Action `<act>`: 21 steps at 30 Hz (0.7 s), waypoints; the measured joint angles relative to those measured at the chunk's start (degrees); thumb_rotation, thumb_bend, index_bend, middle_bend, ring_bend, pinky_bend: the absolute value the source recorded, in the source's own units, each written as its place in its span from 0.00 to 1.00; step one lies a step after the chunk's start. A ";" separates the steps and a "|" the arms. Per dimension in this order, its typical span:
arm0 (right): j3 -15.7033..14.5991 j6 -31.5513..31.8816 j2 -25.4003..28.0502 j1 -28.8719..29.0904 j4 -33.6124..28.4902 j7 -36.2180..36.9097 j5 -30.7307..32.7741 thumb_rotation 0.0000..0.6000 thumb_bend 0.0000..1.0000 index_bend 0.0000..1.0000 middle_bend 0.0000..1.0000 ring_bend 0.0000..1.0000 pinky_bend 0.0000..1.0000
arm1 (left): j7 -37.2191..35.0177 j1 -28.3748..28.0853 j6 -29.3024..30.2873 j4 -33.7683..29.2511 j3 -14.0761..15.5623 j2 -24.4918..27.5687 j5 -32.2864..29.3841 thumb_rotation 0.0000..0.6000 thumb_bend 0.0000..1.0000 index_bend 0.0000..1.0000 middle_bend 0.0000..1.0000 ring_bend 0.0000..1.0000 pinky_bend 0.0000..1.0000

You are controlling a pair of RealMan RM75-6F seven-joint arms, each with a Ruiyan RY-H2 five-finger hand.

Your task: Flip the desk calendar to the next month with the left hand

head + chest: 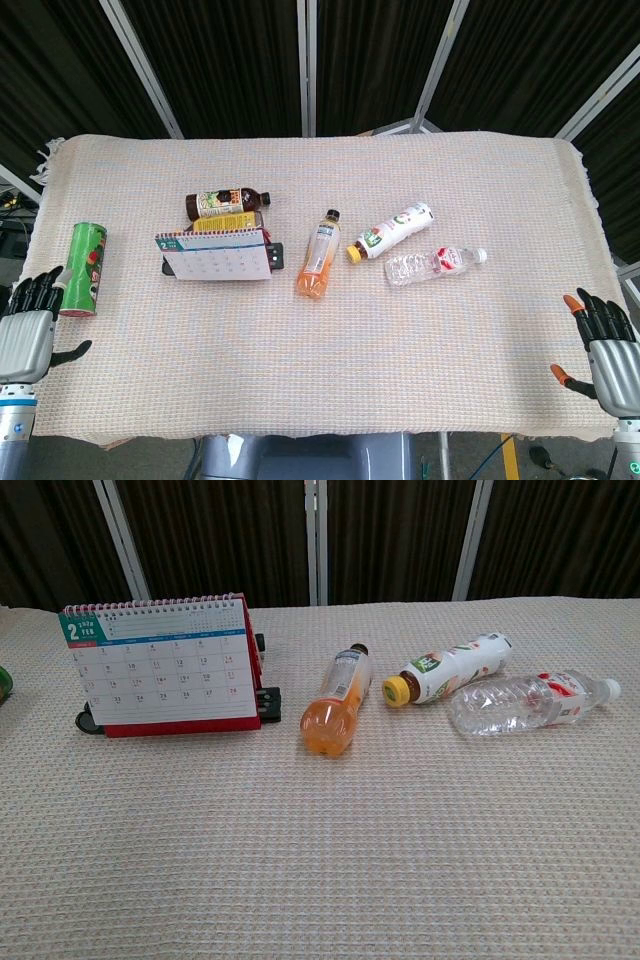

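Left robot hand [28,325] and right robot hand [606,350] at near table edge, released, fingers spread; desk calendar [215,257] untouched.

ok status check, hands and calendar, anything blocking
Left hand open at the near table edge, right hand open too. Desk calendar upright, showing month 2, untouched. Green can lies between left hand and calendar.
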 measured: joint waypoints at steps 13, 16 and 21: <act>-0.24 -0.03 0.16 -0.07 -0.40 0.06 -0.41 1.00 0.09 0.00 0.00 0.00 0.00 | -1.10 -0.26 -2.01 0.00 -0.68 -0.38 -0.87 1.00 0.22 0.00 0.02 0.04 0.07; -0.20 0.29 0.36 -0.16 -0.65 0.59 -0.54 1.00 0.09 0.00 0.00 0.00 0.00 | -1.88 -0.70 -2.21 0.06 -1.75 -1.42 -1.76 1.00 0.44 0.00 0.41 0.46 0.44; -0.32 0.08 0.59 -0.22 -0.43 1.41 -0.52 1.00 0.09 0.00 0.00 0.00 0.00 | -5.55 -2.24 -6.50 -1.03 -4.01 -3.22 -6.32 1.00 0.62 0.00 0.65 0.70 0.61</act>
